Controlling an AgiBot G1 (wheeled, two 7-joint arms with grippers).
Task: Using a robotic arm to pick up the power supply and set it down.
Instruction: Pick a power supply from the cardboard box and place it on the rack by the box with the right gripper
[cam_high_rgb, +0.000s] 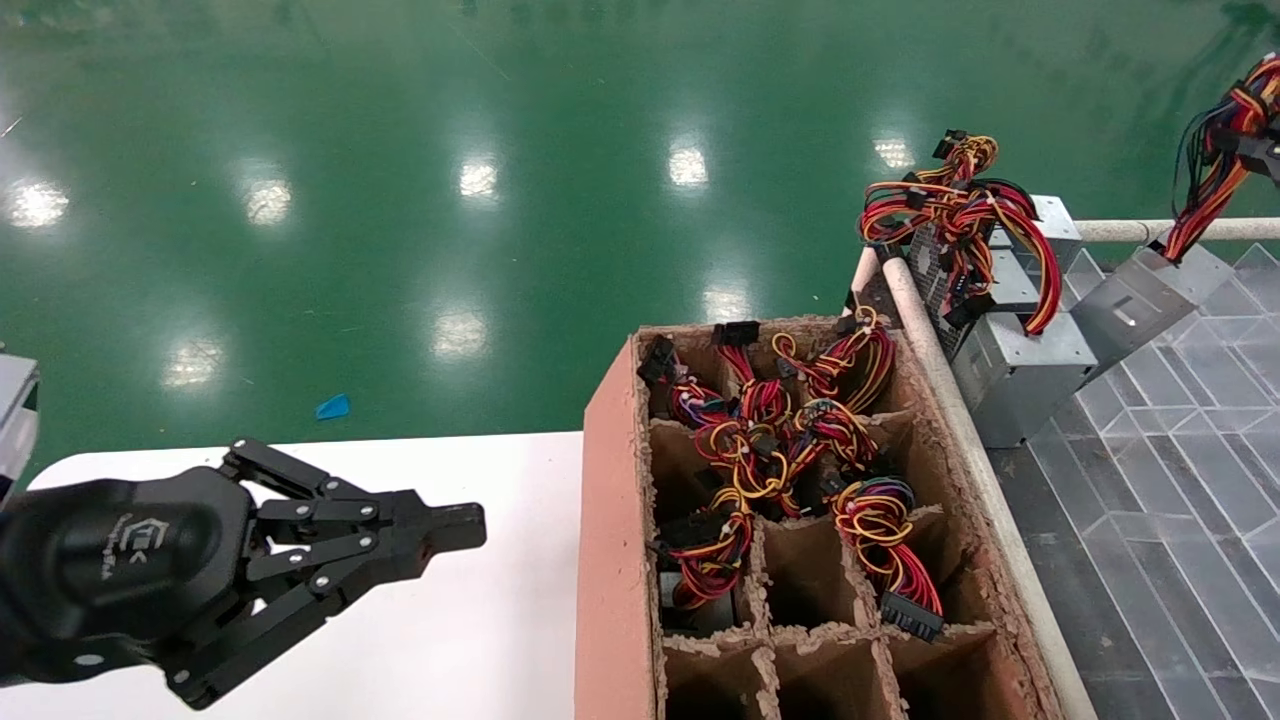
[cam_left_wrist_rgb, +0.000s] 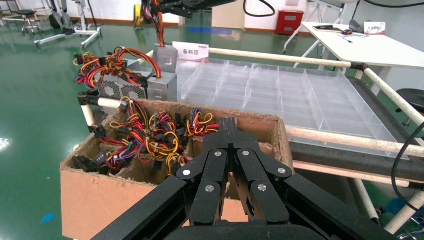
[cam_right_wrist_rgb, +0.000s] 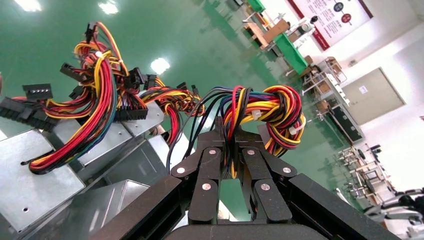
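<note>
The right claw (cam_right_wrist_rgb: 231, 134) grips the power supply (cam_high_rgb: 1150, 290) by its wire bundle (cam_right_wrist_rgb: 260, 112), tilted above clear trays (cam_high_rgb: 1180, 480). The left claw (cam_high_rgb: 470, 525), pinched closed, hovers over the white bench (cam_high_rgb: 480, 620).

- Our left gripper (cam_high_rgb: 455, 527) hovers at our left, fingers pressed together.
- Our right gripper (cam_right_wrist_rgb: 231, 150) is raised, fingers clamped.
</note>
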